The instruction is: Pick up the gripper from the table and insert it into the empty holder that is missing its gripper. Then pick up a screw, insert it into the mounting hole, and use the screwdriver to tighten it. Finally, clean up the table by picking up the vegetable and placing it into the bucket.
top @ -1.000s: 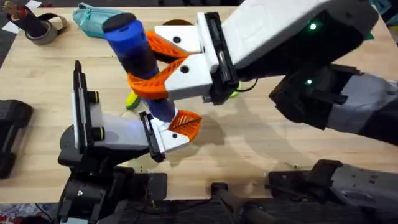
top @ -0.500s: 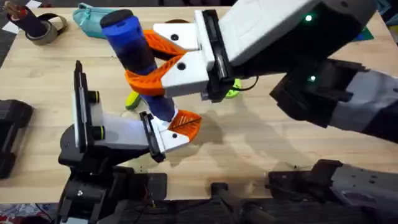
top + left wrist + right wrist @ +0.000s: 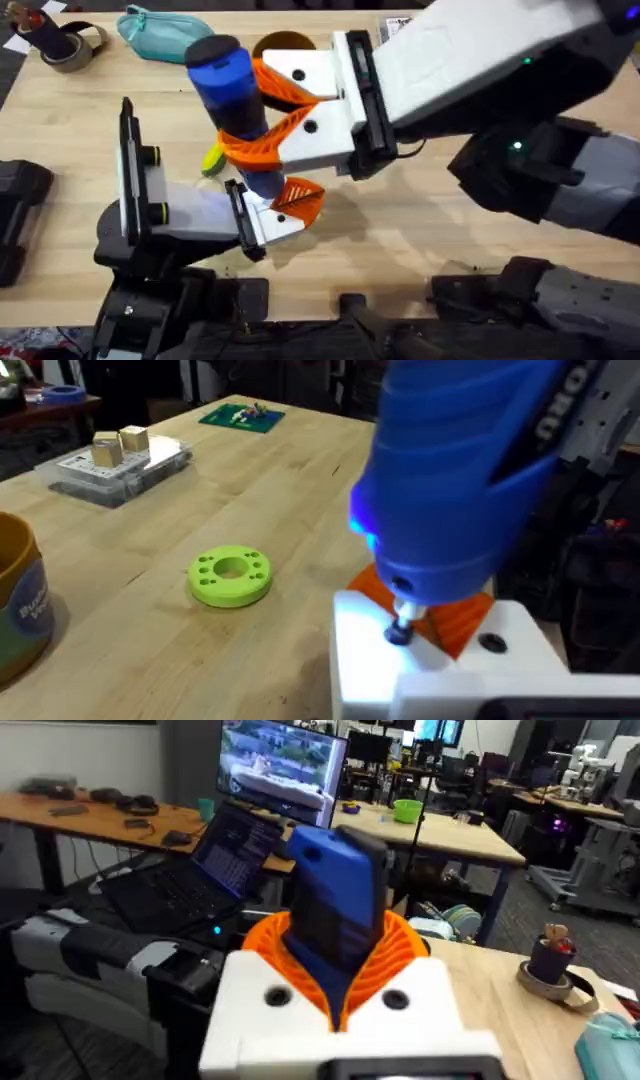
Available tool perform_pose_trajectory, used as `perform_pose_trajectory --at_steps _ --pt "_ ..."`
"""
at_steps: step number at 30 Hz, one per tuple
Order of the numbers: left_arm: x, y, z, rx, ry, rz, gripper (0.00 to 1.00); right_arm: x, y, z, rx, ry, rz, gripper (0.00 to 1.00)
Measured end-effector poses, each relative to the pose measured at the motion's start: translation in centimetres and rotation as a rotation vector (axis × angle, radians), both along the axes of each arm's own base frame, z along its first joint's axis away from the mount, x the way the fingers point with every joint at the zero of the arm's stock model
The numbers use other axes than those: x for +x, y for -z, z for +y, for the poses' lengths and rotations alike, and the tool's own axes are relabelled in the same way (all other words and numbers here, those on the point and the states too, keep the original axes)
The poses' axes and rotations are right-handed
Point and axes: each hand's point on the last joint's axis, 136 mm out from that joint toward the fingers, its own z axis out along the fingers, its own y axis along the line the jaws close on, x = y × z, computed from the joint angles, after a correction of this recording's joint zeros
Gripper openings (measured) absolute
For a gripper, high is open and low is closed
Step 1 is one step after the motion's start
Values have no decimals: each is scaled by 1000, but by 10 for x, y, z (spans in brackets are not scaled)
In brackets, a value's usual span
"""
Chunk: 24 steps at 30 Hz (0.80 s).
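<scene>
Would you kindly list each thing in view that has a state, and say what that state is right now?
right gripper: shut on the screwdriver
screwdriver: held upright, tip down on a screw in the white part, blue light lit near its tip
vegetable: lying on the table, not yet in the bucket
bucket: standing at the far edge of the table
teal pouch: lying on the table
green disc: lying flat on the table

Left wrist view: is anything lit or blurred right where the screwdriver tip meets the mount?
Left wrist view: the screwdriver looms close and soft, a blue glow at its lower edge washing the white mount pale; the lime-green disc behind is sharper. Overhead view: the right arm's gripper is large and slightly soft, shadowing the table.
</scene>
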Motion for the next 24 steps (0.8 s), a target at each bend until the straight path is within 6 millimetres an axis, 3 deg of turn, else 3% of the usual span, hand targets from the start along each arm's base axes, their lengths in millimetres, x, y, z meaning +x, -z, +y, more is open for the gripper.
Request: perform_pose_trajectory --at_steps 13,24 --pt "0 0 0 0 0 0 7 17 1 4 3 72 87 25" --pt "0 0 0 0 0 -1 7 19 -2 8 -6 61 102 25"
